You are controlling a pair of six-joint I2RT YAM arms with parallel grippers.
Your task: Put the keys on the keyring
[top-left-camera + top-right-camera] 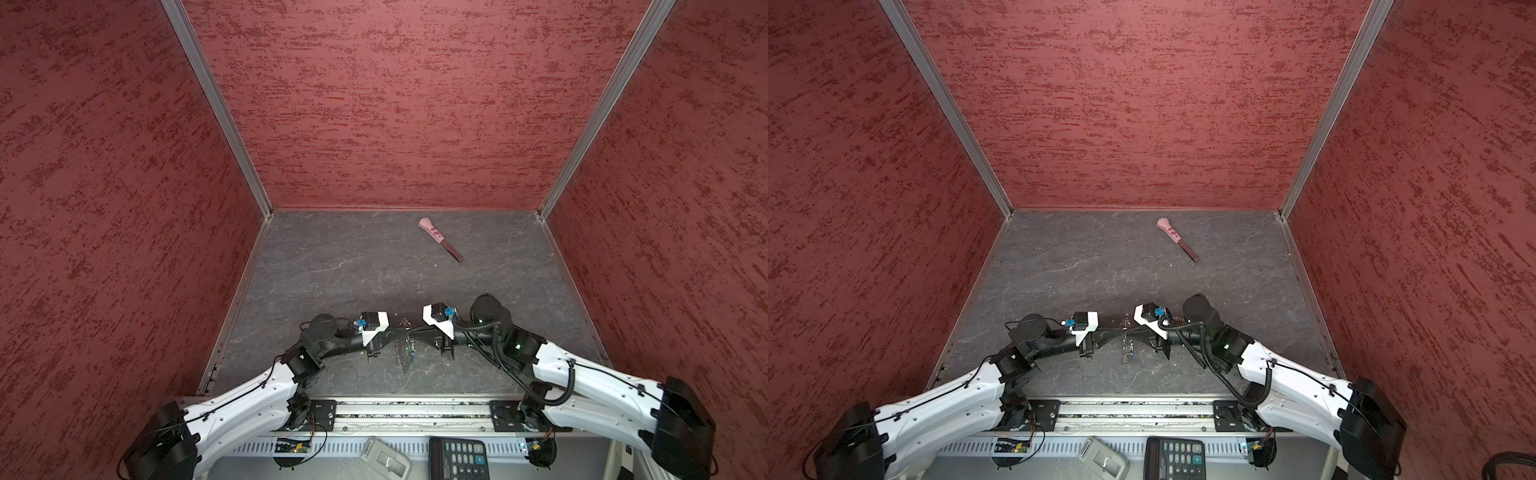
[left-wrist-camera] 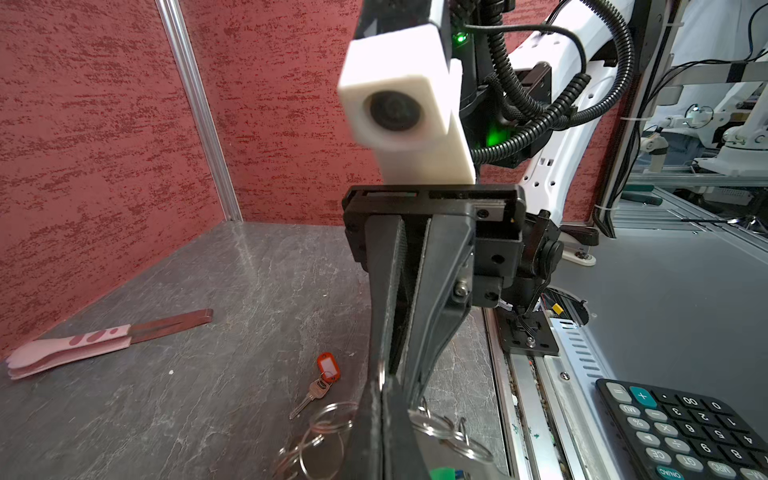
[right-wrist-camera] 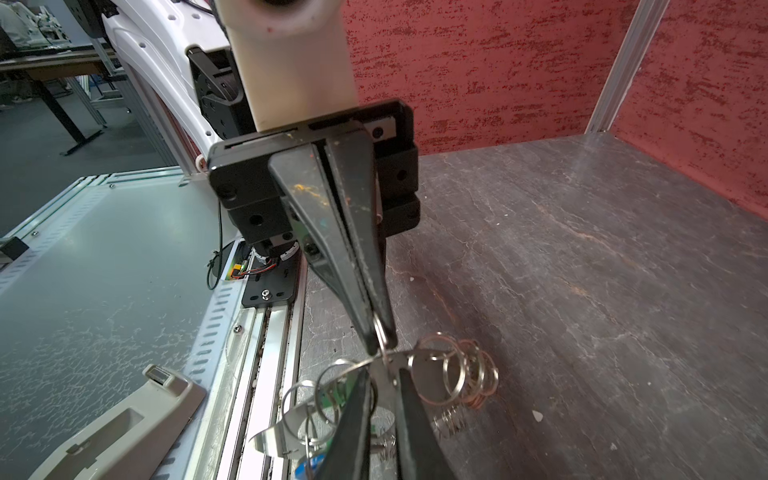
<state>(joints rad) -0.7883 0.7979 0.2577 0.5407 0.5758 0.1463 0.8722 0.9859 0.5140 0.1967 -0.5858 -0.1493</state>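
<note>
Left gripper (image 3: pixel 380 345) jaws clamp 1 keyring, right gripper (image 2: pixel 384 380) jaws at it but slightly apart; 1 red-tagged key (image 2: pixel 328 368) on table (image 1: pixel 332 270); 1 pink tool (image 1: pixel 440 239) at 1 o'clock.

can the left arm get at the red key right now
Probably not yet: the left tool is shut on the keyring, with the right tool at it too. The red key lies bare on the table; it must let go first.

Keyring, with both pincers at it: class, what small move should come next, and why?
Probably close the right pincer fully on its ring. The left pincer pinches the keyring, while the right's fingers seem narrowly apart; a firm second hold would let a ring be spread for the red-tagged key lying on the table.
</note>
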